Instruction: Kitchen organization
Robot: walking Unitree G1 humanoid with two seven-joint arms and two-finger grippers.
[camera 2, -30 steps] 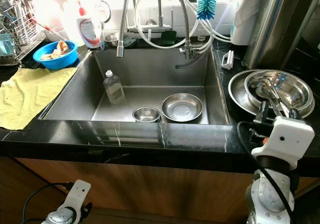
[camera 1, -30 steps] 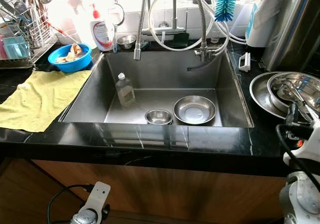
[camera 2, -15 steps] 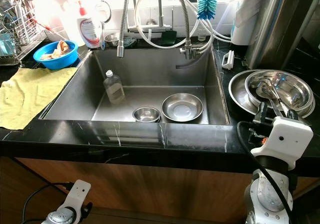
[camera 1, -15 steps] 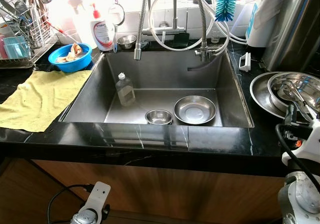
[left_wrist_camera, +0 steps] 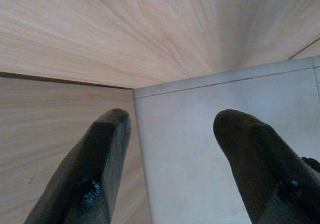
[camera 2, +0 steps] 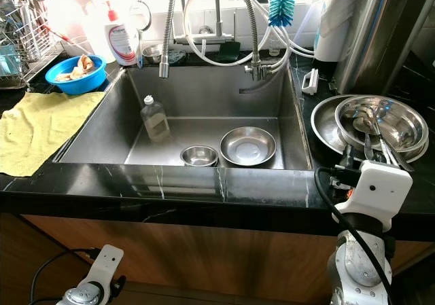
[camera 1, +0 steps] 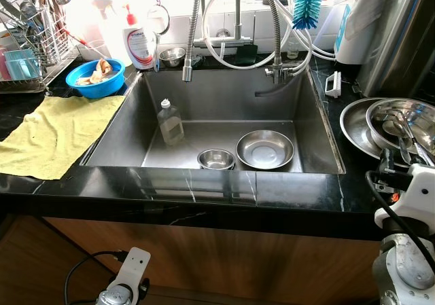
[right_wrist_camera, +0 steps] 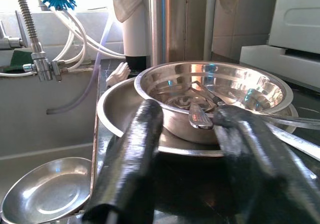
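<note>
On the counter right of the sink, spoons lie in the steel bowl, handles toward the right gripper, its fingers spread apart and empty.

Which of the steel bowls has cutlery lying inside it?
The bowl on the counter right of the sink, stacked on a wide dish. Both sink bowls are empty.

Arms: right up, left idle
Right gripper raised at counter height, fingers spread apart. Left gripper hangs low, fingers apart.
</note>
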